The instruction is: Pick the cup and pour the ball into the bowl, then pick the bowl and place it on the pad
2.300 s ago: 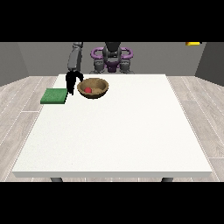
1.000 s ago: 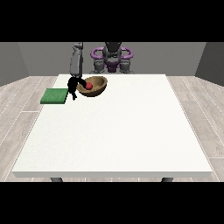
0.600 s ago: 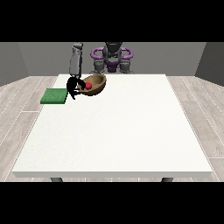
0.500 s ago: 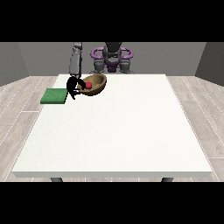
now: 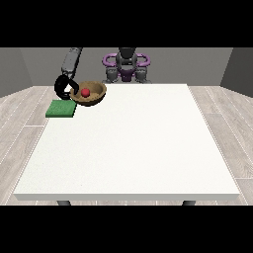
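A brown wooden bowl (image 5: 92,94) with a red ball (image 5: 85,92) inside hangs a little above the table's far left corner, slightly tilted. The black hand at the view's left (image 5: 63,87) has its fingers curled round the bowl's left rim. A flat green pad (image 5: 61,108) lies on the table just below and left of the bowl. No cup shows anywhere. The other hand is not visible.
The robot's torso (image 5: 126,65) with purple rings stands behind the table's far edge. The white table (image 5: 128,148) stretches broad towards the camera. Its left edge runs close beside the pad.
The hand at the view's left has closed on the bowl's rim, lifted it off the table and carried it leftward towards the pad. The ball stays inside.
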Controlling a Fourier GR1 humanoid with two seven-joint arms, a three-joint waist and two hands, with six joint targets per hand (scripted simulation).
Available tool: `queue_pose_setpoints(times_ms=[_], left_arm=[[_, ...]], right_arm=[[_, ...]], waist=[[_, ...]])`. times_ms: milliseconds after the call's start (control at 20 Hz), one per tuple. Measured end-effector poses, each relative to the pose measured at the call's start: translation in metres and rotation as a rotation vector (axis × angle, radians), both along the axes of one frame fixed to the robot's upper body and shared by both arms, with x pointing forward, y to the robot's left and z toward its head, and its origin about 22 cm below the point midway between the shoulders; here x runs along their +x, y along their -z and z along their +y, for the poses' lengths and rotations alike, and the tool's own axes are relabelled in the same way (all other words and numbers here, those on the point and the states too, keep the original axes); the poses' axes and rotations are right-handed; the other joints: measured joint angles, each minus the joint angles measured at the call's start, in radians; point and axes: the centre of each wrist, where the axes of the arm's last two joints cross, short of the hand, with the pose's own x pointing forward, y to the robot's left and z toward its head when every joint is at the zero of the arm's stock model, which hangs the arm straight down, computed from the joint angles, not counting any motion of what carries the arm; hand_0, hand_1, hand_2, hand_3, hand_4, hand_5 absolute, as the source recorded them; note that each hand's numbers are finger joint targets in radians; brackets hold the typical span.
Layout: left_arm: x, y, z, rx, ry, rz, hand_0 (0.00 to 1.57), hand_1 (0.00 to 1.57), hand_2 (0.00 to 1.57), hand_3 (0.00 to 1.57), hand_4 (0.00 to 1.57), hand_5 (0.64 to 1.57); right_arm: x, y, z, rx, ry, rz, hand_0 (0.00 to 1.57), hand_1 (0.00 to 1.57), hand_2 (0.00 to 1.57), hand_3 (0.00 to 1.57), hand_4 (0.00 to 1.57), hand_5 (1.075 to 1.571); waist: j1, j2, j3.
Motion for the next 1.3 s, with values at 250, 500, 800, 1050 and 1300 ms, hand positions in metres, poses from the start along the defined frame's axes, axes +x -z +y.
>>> queue_pose_setpoints(times_ms=[250, 500, 800, 1050, 1300], left_arm=[[-0.009, 0.018, 0.016, 0.000, -0.040, 0.033, 0.00, 0.00, 0.00, 0.00, 1.20, 1.545], [-0.017, 0.026, 0.026, -0.002, -0.059, 0.028, 0.00, 0.00, 0.00, 0.00, 1.21, 1.548], [-0.021, 0.024, 0.033, 0.003, -0.051, -0.039, 0.00, 0.00, 0.00, 0.00, 1.21, 1.555], [-0.023, 0.014, 0.036, 0.014, -0.045, -0.083, 0.00, 0.00, 0.00, 0.00, 1.21, 1.553], [-0.026, 0.017, 0.041, 0.017, -0.030, -0.098, 0.00, 0.00, 0.00, 0.00, 1.20, 1.555]], right_arm=[[0.016, -0.052, -0.035, -0.070, -0.020, 0.061, 1.57, 1.57, 1.57, 0.67, 1.08, 1.566], [0.017, -0.088, -0.071, -0.069, 0.011, 0.057, 1.57, 1.57, 1.57, 0.58, 1.09, 1.564], [0.014, -0.110, -0.101, -0.066, 0.025, -0.008, 1.57, 1.57, 1.57, 0.46, 1.11, 1.567], [0.017, -0.106, -0.105, -0.013, 0.060, -0.051, 1.57, 1.57, 1.57, 0.44, 1.06, 1.569], [0.022, -0.085, -0.091, 0.048, 0.066, -0.062, 1.57, 1.57, 1.57, 0.58, 1.01, 1.571]], waist=[[-0.053, -0.022, 0.0016], [-0.068, -0.013, 0.0024], [-0.057, 0.062, 0.0033], [-0.033, 0.115, 0.0036], [-0.017, 0.136, 0.0038]])
